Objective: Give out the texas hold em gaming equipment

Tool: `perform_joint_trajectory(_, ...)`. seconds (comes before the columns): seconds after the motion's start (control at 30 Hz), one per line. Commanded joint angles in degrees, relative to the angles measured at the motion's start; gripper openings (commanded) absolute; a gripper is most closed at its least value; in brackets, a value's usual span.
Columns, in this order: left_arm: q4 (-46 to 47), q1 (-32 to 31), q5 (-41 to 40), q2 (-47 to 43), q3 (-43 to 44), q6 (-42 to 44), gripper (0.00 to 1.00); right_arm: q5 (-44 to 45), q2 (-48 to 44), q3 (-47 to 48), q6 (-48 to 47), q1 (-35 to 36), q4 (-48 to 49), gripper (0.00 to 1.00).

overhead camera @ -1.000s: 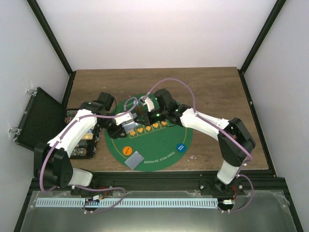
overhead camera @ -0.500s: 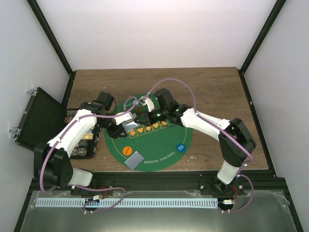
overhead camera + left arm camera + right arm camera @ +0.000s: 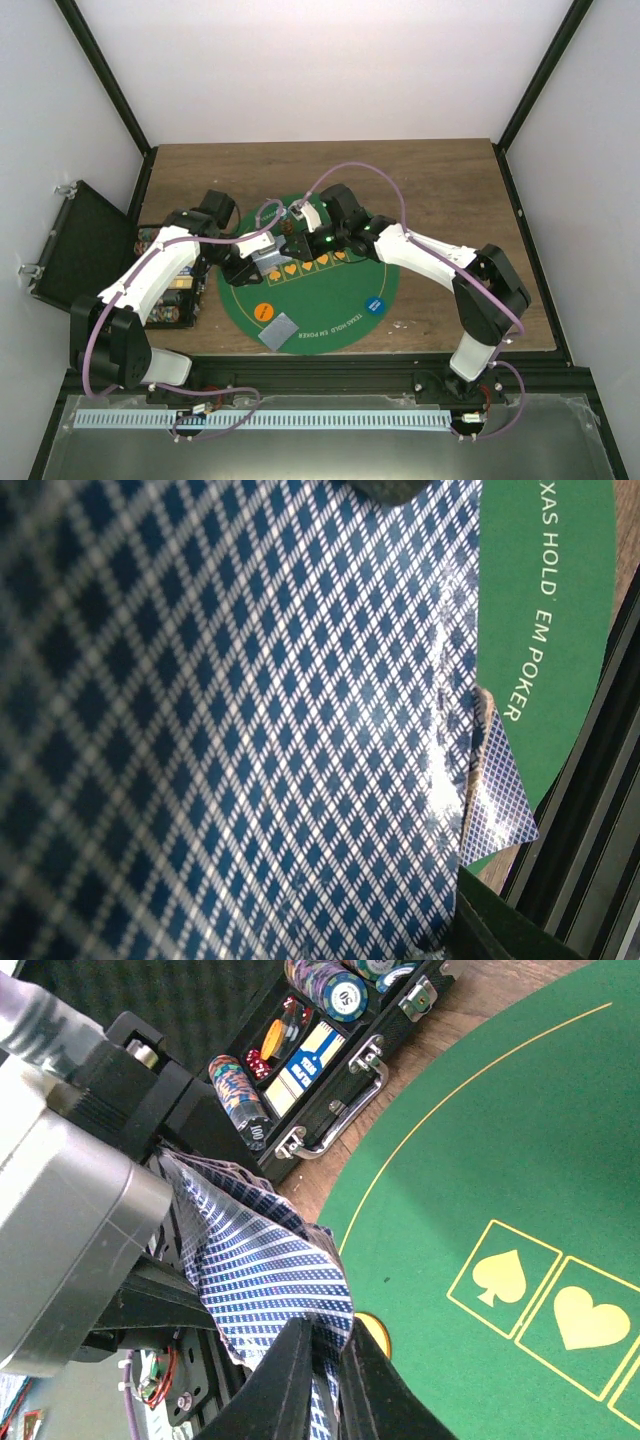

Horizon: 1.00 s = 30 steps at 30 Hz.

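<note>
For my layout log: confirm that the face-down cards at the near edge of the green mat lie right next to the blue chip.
One detail is wrong. The face-down cards do lie at the near edge of the green mat, but right next to the orange chip. The blue chip sits apart, further right. The top external view shows it.

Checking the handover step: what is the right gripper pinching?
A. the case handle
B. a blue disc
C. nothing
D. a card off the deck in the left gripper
D: in the right wrist view the right gripper is shut on a patterned card fanned off the deck that the left gripper holds.
</note>
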Motion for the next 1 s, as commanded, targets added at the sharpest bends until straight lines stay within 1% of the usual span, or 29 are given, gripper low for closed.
perform_joint_trajectory(0.0, 0.7, 0.4, 1.8, -1.2, -0.3, 1.0, 0.46, 1.8, -1.6, 0.8, -0.4, 0.2, -1.4, 0.08)
perform_joint_trajectory(0.1, 0.5, 0.5, 1.9, -1.2, -0.4, 1.3, 0.46, 3.2, -1.9, 1.1, -0.4, 0.2, -2.2, 0.06)
perform_joint_trajectory(0.2, 0.7, 0.6, 1.9, -1.2, -0.7, 1.4, 0.46, 2.4, -2.1, 1.1, -0.6, 0.2, -2.3, 0.1)
perform_joint_trajectory(0.37, 1.0, 0.7, 2.0, -1.0, -0.8, 1.2, 0.46, 0.7, -2.2, 1.2, 0.0, 0.2, -1.6, 0.06)
perform_joint_trajectory(0.43, 1.0, 0.7, 1.9, -0.9, -0.8, 1.2, 0.46, 1.6, -2.6, 1.2, 0.0, 0.2, -1.9, 0.09)
perform_joint_trajectory(0.5, 1.0, 0.9, 2.0, -1.0, -0.9, 1.3, 0.47, 2.4, -3.1, 1.4, -0.2, 0.2, -2.5, 0.1)
perform_joint_trajectory(0.53, 1.0, 0.9, 1.9, -1.1, -1.0, 1.4, 0.47, 2.8, -3.3, 1.4, -0.2, 0.2, -2.7, 0.1)
perform_joint_trajectory(0.67, 1.1, 1.1, 2.0, -1.0, -1.1, 1.4, 0.47, 2.9, -3.6, 1.3, -0.3, 0.2, -3.0, 0.01)
perform_joint_trajectory(0.73, 1.2, 1.2, 2.0, -0.9, -1.2, 1.3, 0.46, 2.8, -3.5, 1.3, -0.3, 0.2, -3.0, 0.01)
perform_joint_trajectory(0.8, 1.3, 1.3, 2.1, -0.9, -1.2, 1.3, 0.46, 2.8, -3.5, 1.5, -0.3, 0.2, -3.2, 0.01)
perform_joint_trajectory(0.97, 1.4, 1.5, 2.0, -0.9, -1.3, 1.4, 0.47, 2.3, -3.7, 1.6, -0.6, 0.2, -3.4, 0.07)
